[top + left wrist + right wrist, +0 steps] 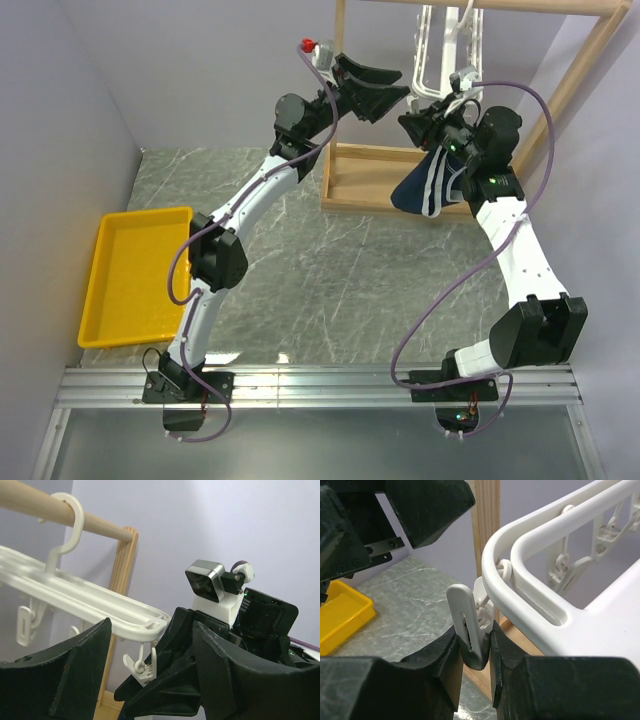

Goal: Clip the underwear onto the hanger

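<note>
Right gripper (475, 647) was clenched on 1 clip (466, 612) of the hanger (530, 542). The underwear (425, 188) was seen dangling just below it, beside the wooden rack (365, 178). Left gripper (150, 635) was held released near the hanger's end.

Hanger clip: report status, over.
Left gripper open, empty. Right gripper shut on clip at hanger corner. Underwear hangs beside right arm; no fabric seen in clip. Nothing blocking.

It is a robot lab cell. Plain panels (70, 100) box in a marble-patterned table (330, 290). The left arm (250, 195) and right arm (520, 255) are bolted to an aluminium rail (320, 385)
</note>
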You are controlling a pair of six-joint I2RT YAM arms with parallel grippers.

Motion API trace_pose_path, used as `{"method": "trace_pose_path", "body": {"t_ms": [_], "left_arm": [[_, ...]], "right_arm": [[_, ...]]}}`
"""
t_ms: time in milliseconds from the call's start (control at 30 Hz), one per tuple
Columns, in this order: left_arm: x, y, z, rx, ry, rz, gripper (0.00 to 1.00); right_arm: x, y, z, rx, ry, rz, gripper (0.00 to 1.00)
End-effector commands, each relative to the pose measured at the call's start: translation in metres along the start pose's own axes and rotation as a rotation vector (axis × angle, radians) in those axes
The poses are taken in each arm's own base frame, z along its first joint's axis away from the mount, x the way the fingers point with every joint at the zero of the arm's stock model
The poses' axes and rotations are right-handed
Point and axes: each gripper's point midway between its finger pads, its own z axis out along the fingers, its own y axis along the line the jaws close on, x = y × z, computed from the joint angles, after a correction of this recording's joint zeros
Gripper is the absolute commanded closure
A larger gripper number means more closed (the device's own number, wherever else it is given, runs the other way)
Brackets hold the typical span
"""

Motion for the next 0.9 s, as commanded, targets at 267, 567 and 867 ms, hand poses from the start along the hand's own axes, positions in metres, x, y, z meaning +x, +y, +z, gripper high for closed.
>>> {"method": "trace_pose_path", "body": {"t_ms": [267, 567, 867], "left_arm": [[0.025, 0.006, 0.002, -0.044, 0.048, -0.148, 0.29], [0.033, -0.002, 0.005, -0.018, 0.051, -0.170, 0.30], [0.038, -0.002, 0.007, -0.020, 0.053, -0.172, 0.42]], "right_arm": [[-0.022, 0.005, -0.001, -0.025, -0.038, -0.011, 1.00], [-0.019, 0.004, -0.001, -0.027, -0.029, -0.013, 1.00], [-0.019, 0.005, -0.001, -0.029, -0.027, -0.011, 1.00]]}}
